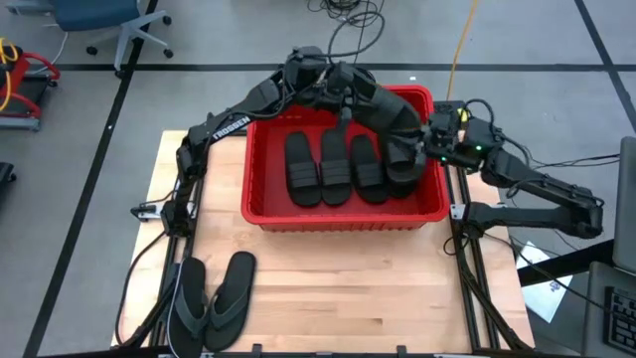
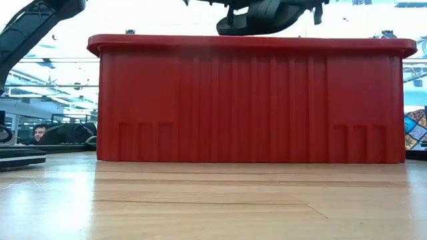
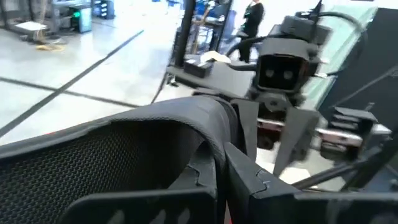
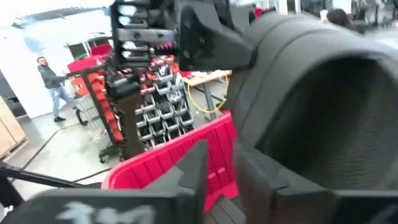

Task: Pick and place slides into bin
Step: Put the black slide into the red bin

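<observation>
Slides: both pincers meet on one slide (image 1: pixel 393 109) over the bin (image 1: pixel 343 216) at upper centre; left pincer (image 1: pixel 343 94) clamps it, right pincer's (image 1: pixel 429 139) grip is unclear.

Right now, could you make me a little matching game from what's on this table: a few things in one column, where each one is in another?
Things:
1. red bin
2. pair of flip-flops
3. three slides in a row
4. slide in the air

Places:
a. lying side by side on the bin's floor
b. on the bare wood at the table's near left corner
c. held above the bin's far right part, with both grippers at it
d. standing on the far half of the table

Pairs: 1-d, 2-b, 3-a, 4-c
</observation>
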